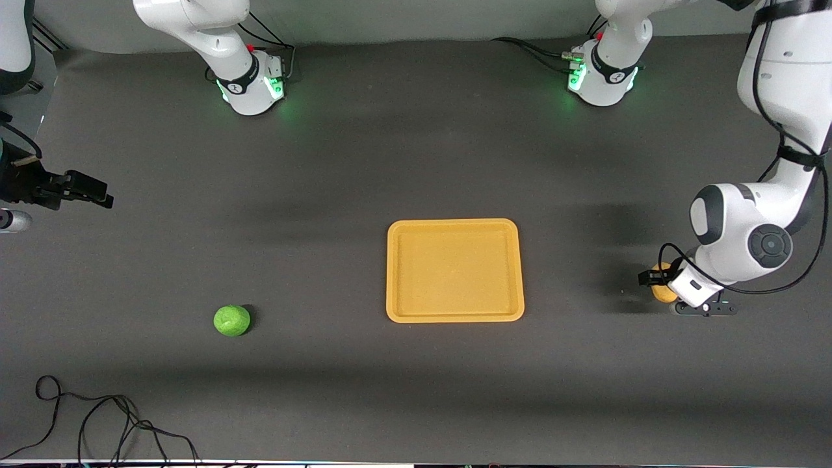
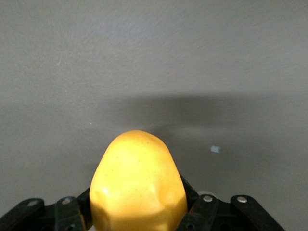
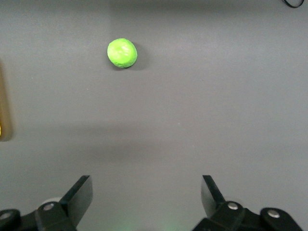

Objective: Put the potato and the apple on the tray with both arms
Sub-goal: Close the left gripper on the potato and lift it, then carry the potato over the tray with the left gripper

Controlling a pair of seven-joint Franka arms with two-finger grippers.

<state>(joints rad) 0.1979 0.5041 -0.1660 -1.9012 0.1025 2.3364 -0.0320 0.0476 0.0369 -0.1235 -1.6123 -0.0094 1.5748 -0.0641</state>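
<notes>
Right gripper [image 3: 147, 202] up at the right arm's end of the table, fingers spread wide with nothing between them, waiting over bare mat. Apple [image 1: 232, 320] alone on the table [image 1: 325, 162] toward that same end, nearer the front camera than the gripper; tray [image 1: 455, 270] mid-table, nothing on it. Left gripper [image 1: 664, 290] down at the left arm's end, well apart from the tray, fingers pinched on the potato [image 2: 138, 185].
</notes>
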